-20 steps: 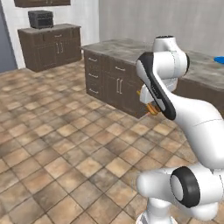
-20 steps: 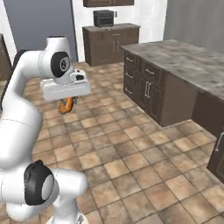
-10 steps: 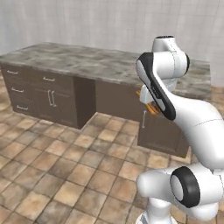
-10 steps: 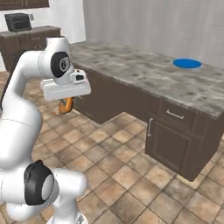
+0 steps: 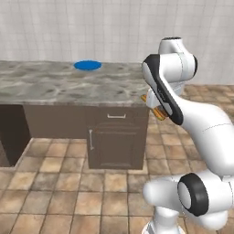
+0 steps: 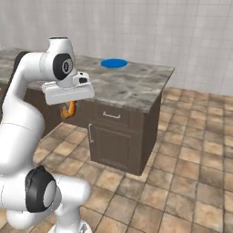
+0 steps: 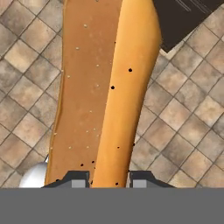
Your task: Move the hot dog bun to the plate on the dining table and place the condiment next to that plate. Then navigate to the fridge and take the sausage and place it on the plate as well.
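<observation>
Your gripper [image 6: 68,109] pinches the hot dog bun [image 7: 103,92], long axis roughly level over the floor. The blue plate [image 5: 87,65] sits far-left on the dining table [image 5: 55,87]; carry up and over.

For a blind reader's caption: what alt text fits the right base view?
A white arm's gripper holds the bun above the tiled floor, short of the marble dining table. The blue plate lies on the table's far side.

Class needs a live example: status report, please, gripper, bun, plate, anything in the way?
Gripper shut on bun, held above floor tiles. Plate bare on the dining table ahead. Nothing between them.
</observation>
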Robot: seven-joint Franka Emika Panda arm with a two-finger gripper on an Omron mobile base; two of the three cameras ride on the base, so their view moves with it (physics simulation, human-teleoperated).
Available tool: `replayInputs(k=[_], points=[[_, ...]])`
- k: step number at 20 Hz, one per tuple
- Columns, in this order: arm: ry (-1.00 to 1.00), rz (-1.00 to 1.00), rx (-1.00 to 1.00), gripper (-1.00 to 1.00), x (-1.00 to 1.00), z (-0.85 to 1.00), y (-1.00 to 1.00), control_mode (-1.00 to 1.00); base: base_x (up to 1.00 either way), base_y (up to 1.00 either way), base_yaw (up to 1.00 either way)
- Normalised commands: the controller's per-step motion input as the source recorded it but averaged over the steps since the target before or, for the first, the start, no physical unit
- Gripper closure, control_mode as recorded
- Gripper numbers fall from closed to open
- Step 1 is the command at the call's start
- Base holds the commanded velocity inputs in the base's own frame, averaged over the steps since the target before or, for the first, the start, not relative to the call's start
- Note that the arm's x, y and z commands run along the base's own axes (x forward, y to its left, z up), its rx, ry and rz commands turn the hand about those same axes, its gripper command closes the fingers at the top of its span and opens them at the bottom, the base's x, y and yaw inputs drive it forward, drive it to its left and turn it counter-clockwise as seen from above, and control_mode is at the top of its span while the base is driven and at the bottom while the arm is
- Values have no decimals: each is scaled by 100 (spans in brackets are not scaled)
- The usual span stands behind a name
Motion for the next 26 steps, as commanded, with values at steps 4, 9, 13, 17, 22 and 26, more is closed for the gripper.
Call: replayInputs(k=[4,9,13,17,22,26], points=[[0,0,0,100,0,0,0,100,49,-68,-59],[0,0,0,100,0,0,0,100,50,-73,-54],[0,0,0,100,0,0,0,100,72,-71,-45],[0,0,0,100,0,0,0,100,94,-43,-37],[0,0,0,100,0,0,0,100,100,-6,-21],[0,0,0,100,0,0,0,100,100,0,-11]])
